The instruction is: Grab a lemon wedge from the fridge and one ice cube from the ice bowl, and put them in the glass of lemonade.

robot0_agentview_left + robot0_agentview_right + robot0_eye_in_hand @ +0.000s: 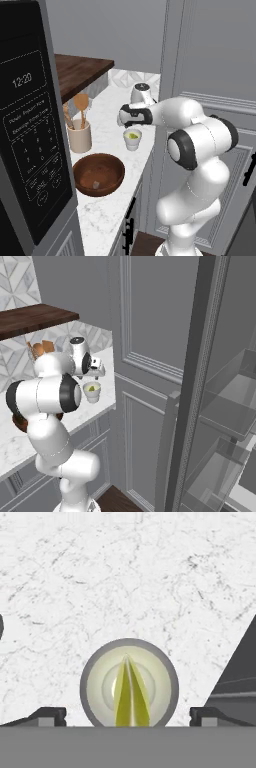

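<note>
The glass of lemonade (pixel 132 138) (pixel 92 391) stands on the white marble counter (pixel 107 210) near its edge. In the hand view the glass of lemonade (pixel 129 682) holds a yellow-green lemon wedge (pixel 131 694), lying free inside it. My gripper (pixel 126 122) (pixel 98 374) (pixel 129 717) hovers just above the glass, jaws wide open and empty, one fingertip on either side of the rim. The dark wooden ice bowl (pixel 98 173) sits nearer on the counter, left of the glass, with a small pale ice cube (pixel 96 184) in it. The fridge (pixel 227 406) stands open at the right, its shelves showing.
A cream utensil crock (pixel 79 135) with wooden spoons stands behind the bowl. A dark microwave (pixel 27 125) fills the left foreground. A tall light grey panelled cabinet (pixel 150 331) rises right beside the counter's end. A dark wooden shelf (pixel 80 70) hangs over the back of the counter.
</note>
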Controlling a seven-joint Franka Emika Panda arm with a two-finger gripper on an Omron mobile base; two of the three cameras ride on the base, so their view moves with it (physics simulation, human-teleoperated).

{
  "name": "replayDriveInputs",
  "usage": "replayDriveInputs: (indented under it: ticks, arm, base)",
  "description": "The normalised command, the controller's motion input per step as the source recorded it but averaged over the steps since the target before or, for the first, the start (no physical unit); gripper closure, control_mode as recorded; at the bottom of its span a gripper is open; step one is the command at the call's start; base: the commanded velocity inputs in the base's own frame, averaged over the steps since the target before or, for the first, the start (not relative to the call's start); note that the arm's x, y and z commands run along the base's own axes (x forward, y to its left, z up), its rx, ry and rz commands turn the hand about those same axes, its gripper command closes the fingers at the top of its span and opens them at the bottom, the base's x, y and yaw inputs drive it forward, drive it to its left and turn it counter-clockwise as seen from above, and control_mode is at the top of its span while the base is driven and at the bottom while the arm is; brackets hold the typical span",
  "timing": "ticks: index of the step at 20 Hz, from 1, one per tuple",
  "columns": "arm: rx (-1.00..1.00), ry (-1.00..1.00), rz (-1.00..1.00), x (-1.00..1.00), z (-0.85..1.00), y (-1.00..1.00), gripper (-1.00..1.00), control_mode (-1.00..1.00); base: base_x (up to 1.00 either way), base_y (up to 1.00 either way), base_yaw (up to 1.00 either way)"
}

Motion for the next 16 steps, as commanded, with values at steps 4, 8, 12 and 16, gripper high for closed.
replayDriveInputs:
  ticks: [4, 8, 12, 16]
  arm:
    - [0.07, -0.17, 0.0, -0.2, 0.22, 0.0, -1.0, -1.0]
    - [0.05, -0.11, 0.0, -0.25, 0.17, 0.0, -1.0, -1.0]
    - [0.07, -0.12, 0.0, -0.83, 0.02, -0.25, -1.0, -1.0]
    - [-0.01, -0.01, 0.0, -0.93, 0.42, -0.32, -1.0, -1.0]
  base:
    - [0.0, 0.0, 0.0]
    - [0.0, 0.0, 0.0]
    - [0.0, 0.0, 0.0]
    - [0.0, 0.0, 0.0]
